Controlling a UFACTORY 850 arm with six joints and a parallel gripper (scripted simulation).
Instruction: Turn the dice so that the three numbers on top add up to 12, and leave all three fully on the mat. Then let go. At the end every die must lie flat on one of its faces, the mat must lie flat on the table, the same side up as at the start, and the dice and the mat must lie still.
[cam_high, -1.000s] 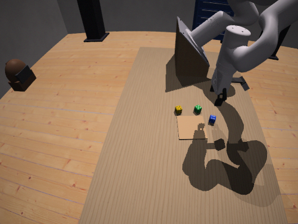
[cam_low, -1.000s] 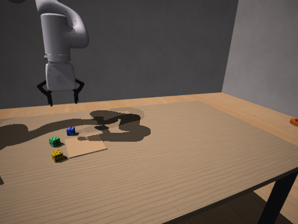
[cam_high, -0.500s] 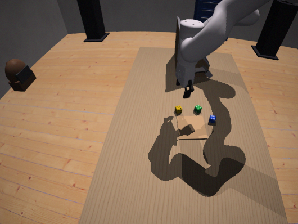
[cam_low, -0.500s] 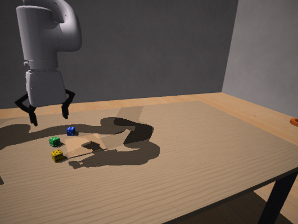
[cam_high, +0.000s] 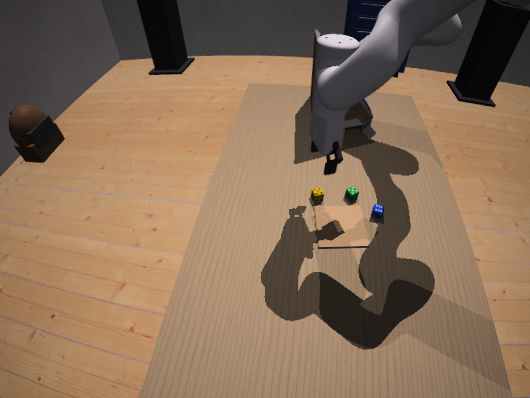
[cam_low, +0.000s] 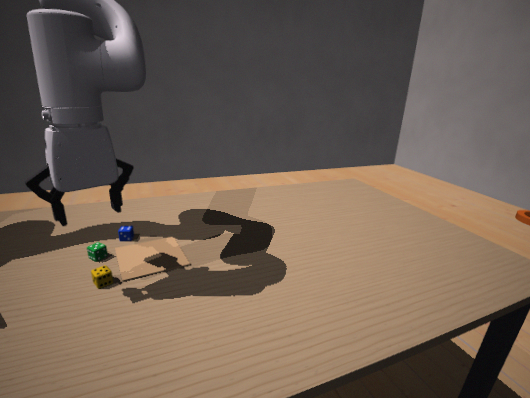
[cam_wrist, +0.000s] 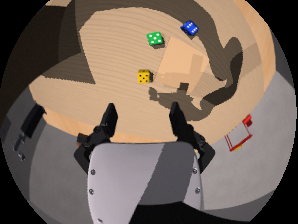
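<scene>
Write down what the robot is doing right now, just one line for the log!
gripper: open, empty, above table | yellow die, green die, blue die: off mat | task: not done

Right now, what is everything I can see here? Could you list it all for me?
Yellow die: one, on table, off the mat's corner.
Green die: one, beside the mat's edge.
Blue die: one, beside the mat's other corner.
Tan square mat: one, flat, no dice on it.
Wooden table: one, brown.
Black pillars: two, on the floor.
Brown rounded object: one, floor, far side.
White arm: one.
Black-fingered gripper: one, open, holding nothing, above the table.
</scene>
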